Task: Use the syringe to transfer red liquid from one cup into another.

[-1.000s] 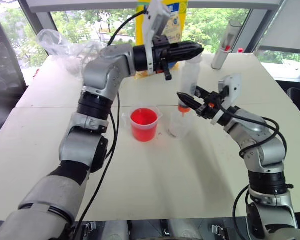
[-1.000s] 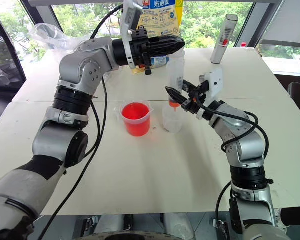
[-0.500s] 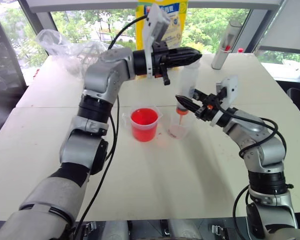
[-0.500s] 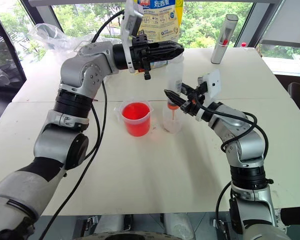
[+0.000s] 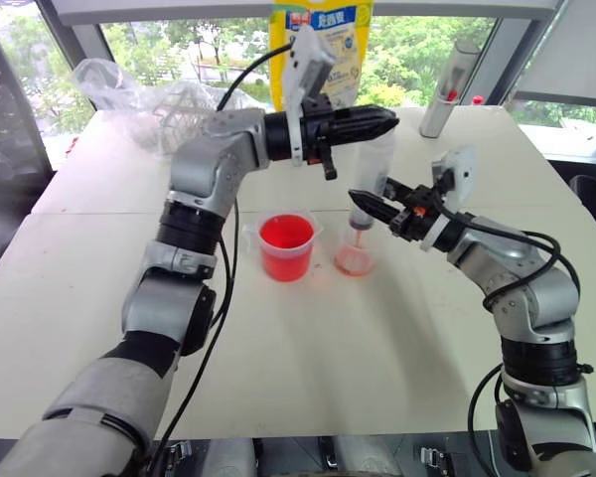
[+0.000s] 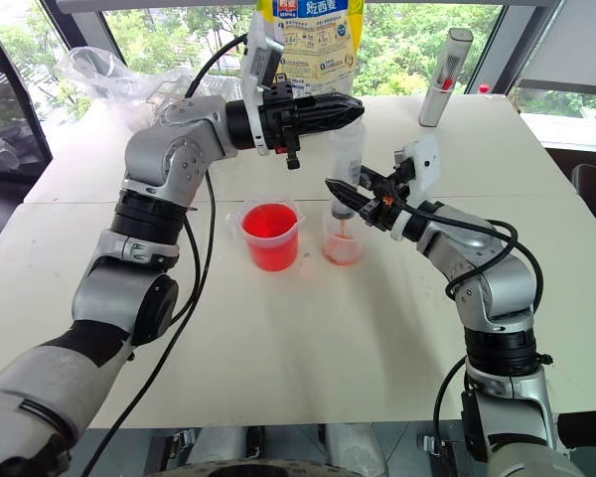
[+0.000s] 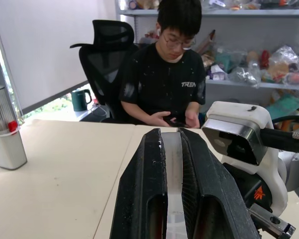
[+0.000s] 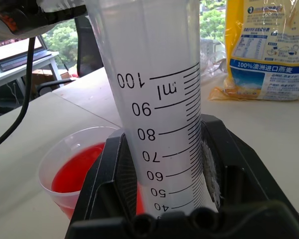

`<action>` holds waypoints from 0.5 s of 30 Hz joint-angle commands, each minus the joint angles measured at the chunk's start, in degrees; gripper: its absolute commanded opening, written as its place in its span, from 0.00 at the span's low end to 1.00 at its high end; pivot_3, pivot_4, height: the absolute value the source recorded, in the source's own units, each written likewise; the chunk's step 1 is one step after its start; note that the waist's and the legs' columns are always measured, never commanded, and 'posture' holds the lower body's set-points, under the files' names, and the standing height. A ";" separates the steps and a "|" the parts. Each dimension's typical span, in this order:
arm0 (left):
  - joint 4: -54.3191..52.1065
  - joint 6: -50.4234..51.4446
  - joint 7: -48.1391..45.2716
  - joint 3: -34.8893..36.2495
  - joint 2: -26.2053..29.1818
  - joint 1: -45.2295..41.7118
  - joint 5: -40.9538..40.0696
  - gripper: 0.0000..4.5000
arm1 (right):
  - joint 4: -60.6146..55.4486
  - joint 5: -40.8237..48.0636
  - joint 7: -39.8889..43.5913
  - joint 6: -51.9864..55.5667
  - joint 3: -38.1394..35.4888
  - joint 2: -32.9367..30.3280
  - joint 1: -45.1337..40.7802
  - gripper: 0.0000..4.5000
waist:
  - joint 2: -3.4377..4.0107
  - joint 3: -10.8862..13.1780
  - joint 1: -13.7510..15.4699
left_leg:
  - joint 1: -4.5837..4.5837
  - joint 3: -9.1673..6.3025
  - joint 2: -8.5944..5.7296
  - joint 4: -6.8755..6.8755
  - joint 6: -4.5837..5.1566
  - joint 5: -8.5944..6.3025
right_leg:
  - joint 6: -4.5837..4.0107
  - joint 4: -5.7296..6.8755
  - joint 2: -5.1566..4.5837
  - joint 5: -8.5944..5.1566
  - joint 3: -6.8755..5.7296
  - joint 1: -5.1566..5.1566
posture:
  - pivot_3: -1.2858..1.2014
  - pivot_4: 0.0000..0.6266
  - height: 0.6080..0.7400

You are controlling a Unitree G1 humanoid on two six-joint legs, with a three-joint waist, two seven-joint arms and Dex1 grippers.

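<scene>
Two grippers: both grip the syringe [image 6: 344, 164]
Left gripper [image 6: 350, 103]: clamped on its white plunger
Right gripper [image 6: 340, 191]: clamped low on its barrel
Syringe: upright over small cup [image 6: 343, 241]
Big red cup [image 6: 270, 235]: just left

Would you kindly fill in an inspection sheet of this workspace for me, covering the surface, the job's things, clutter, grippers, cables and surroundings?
Surface: white table, joined from panels, bare in front.
Job's things: syringe upright, tip down in the small cup, which holds a pink-red layer; handled cup of red liquid beside it.
Clutter: yellow bag, grey cylinder, crumpled clear plastic, all at the far edge.
Grippers: left gripper shut on the white plunger; right gripper shut on the syringe barrel.
Cables: black cable along the left arm; others loop at the right arm.
Surroundings: windows with trees; a seated person and shelves.
</scene>
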 commanded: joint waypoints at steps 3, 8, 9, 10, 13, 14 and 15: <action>-0.80 0.78 -1.05 -4.30 -1.11 3.52 2.26 0.02 | -5.25 3.28 -1.51 -1.56 -5.93 -1.01 -5.65 0.31 | 0.00 0.00 0.01 | 0.00 0.00 0.00 0.00 0.00 0.00 | 0.00 0.00 0.00 0.00 0.00 0.00 | 0.52 0.24 1.00; -2.00 0.56 -1.22 -3.96 -1.05 3.66 2.39 0.02 | -5.38 3.39 -1.49 -1.19 -5.75 -1.26 -5.23 0.31 | 0.00 0.00 0.01 | 0.00 0.00 0.00 0.00 0.00 0.00 | 0.00 0.00 0.00 0.00 0.01 0.00 | 0.52 0.24 1.00; -2.27 0.25 -1.27 -3.84 -0.95 3.58 2.41 0.02 | -5.48 3.40 -1.47 -1.16 -5.60 -1.25 -5.00 0.31 | 0.00 0.00 0.01 | 0.00 0.00 0.00 0.00 0.00 0.00 | 0.00 0.00 0.00 0.00 0.01 0.00 | 0.52 0.24 1.00; -2.59 0.38 -1.20 -3.50 -0.84 3.39 2.17 0.02 | -5.61 3.50 -1.50 -1.06 -5.47 -1.14 -4.74 0.31 | 0.00 0.00 0.01 | 0.00 0.00 0.00 0.00 0.00 0.00 | 0.00 0.00 0.00 0.00 0.01 0.00 | 0.52 0.24 1.00; -3.39 0.51 -0.95 -2.92 -0.50 3.22 1.82 0.02 | -5.94 3.55 -1.65 -0.96 -5.13 -0.90 -4.17 0.31 | 0.00 0.00 0.00 | 0.00 0.00 0.00 0.00 0.00 0.00 | 0.00 0.00 0.00 0.00 0.01 0.00 | 0.52 0.24 1.00; -3.68 0.30 -0.89 -2.84 -0.33 3.24 1.87 0.02 | -6.01 3.66 -1.75 -0.88 -5.07 -0.80 -4.01 0.31 | 0.00 0.00 0.00 | 0.00 0.00 0.00 0.00 0.00 0.00 | 0.00 0.00 0.00 0.00 0.01 0.00 | 0.52 0.24 1.00; -3.94 0.34 -0.80 -2.66 -0.20 3.22 1.76 0.02 | -6.05 3.71 -1.82 -0.85 -4.98 -0.71 -3.86 0.31 | 0.00 0.00 0.01 | 0.00 -0.01 0.00 0.00 0.00 0.00 | 0.00 0.00 0.00 0.00 0.01 0.00 | 0.52 0.24 1.00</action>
